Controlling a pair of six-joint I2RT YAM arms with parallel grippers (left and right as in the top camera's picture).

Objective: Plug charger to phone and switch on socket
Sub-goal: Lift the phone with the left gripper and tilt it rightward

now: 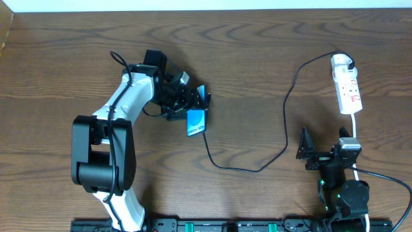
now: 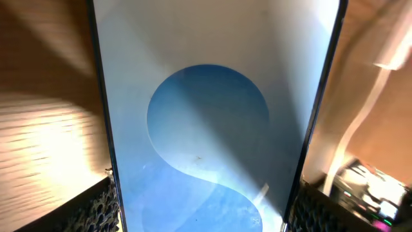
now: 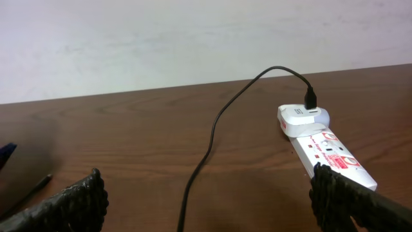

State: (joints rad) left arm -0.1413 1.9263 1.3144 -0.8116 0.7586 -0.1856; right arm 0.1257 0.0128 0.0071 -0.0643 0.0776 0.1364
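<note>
My left gripper [image 1: 185, 103] is shut on the phone [image 1: 196, 122], holding it by its long edges at the table's middle left. The blue screen [image 2: 206, 129] fills the left wrist view, between my two fingers [image 2: 203, 203]. The black charger cable [image 1: 286, 103] runs from the phone's near end in a loop to the white plug head [image 1: 341, 62], which sits in the socket strip [image 1: 349, 91]. I cannot tell whether the tip is seated in the phone. My right gripper [image 1: 324, 147] is open and empty, near the strip [image 3: 328, 151] with the cable [image 3: 212, 129] ahead of it.
The strip's white cord [image 1: 355, 125] runs down past my right gripper to the table's front edge. A pale wall [image 3: 193, 38] stands behind the table's far edge. The left arm's white body [image 1: 122, 103] lies over the left part of the table.
</note>
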